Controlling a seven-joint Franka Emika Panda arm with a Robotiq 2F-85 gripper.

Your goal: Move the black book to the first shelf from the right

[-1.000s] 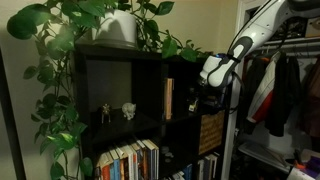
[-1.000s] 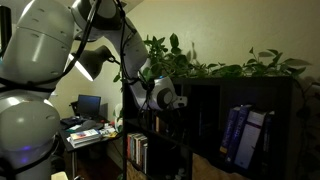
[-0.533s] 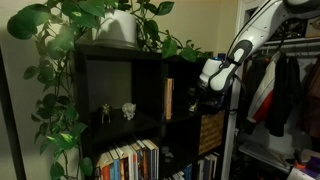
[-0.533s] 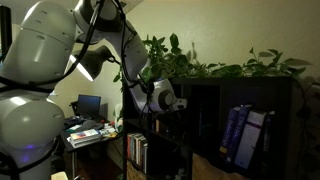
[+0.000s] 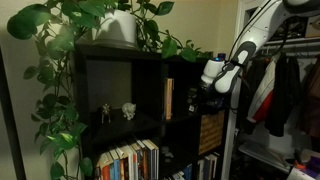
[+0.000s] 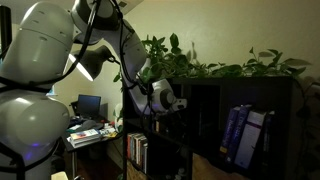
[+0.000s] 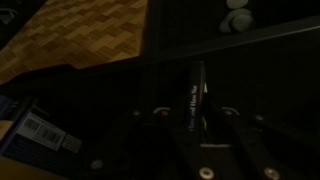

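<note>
Wrist view is very dim, but the black book [image 7: 198, 88] shows in the centre, its spine with pale lettering running away from the camera. My gripper [image 7: 197, 113] has its fingers drawn in narrow against the book's two sides, so I read it as clamped on the book. Near left of it lies a blue book [image 7: 40, 132] with a pale label. Farther left is a woven basket [image 7: 85, 35], and at upper right a few grey stones lie on a dark board.

In an exterior view the gripper [image 5: 203, 96] hangs at the front of the black shelf unit [image 5: 150, 58], at its upper right compartment, just right of a tan-spined book [image 5: 168, 98]. I cannot make out the black book there. A row of books [image 5: 130, 160] fills the lower left compartment, a leafy plant [image 5: 60, 60] trails over the top and down the left side, and clothes [image 5: 285, 90] hang to the right. In an exterior view the white arm [image 6: 45, 70] looms near, with a monitor [image 6: 88, 103] on a cluttered desk behind it.
</note>
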